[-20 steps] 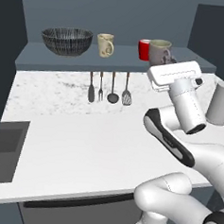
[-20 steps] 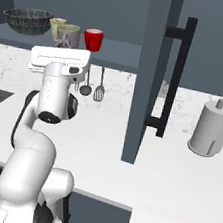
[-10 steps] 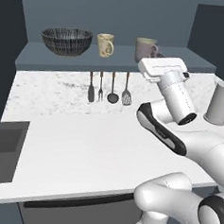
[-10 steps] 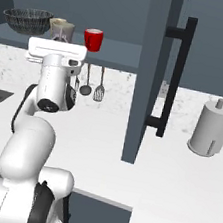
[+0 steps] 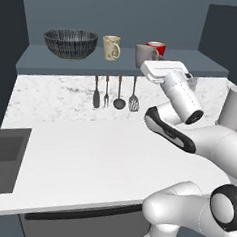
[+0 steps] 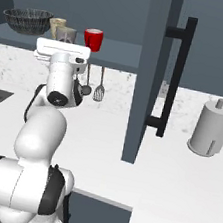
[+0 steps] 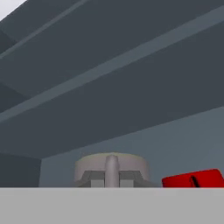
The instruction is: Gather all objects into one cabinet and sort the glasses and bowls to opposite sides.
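Moved: grey-taupe mug (image 5: 144, 55) slid from beside red mug (image 5: 156, 47) toward cream mug (image 5: 111, 47) at 9 o'clock; sorting underway.
Right base view: mugs cluster near bowl (image 6: 27, 20) on cabinet (image 6: 117, 51) shelf.
Hand view: gripper clamps grey-taupe mug, red mug at 3 o'clock.

Dark pale-streaked bowl (image 5: 70, 43); cream mug (image 5: 111, 47), grey-taupe mug (image 5: 144, 55), red mug (image 5: 157, 47); slate-blue cabinet (image 6: 150, 74); plain white tabletop (image 5: 88, 148).

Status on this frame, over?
Gripper apparently clamped on grey mug. Mug at shelf, between cream mug and red mug; bowl far left. Path clear.
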Controlling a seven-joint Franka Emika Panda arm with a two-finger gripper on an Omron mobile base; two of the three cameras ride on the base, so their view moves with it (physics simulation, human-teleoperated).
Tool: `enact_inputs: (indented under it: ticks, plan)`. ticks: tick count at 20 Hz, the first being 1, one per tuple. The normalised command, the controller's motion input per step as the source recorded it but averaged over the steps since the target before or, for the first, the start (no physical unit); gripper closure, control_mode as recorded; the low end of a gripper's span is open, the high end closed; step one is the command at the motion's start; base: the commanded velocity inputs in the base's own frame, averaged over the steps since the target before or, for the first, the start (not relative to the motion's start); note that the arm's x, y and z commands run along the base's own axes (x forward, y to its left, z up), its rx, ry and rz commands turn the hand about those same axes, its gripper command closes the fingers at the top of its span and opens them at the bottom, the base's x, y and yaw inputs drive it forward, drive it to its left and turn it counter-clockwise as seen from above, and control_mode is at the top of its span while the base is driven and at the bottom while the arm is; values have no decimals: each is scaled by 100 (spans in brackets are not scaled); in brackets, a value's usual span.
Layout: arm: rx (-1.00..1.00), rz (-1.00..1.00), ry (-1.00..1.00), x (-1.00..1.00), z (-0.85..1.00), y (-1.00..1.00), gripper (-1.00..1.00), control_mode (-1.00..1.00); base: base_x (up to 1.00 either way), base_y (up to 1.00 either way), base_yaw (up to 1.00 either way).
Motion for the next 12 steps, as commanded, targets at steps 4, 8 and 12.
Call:
enact_inputs:
  ticks: [4,8,12]
  plan:
    - [0,0,-15,4,-9,0,100,-100,0,0,0]
    - [0,0,-17,0,-12,0,100,-100,0,0,0]
    - [0,0,-8,0,-22,0,100,-100,0,0,0]
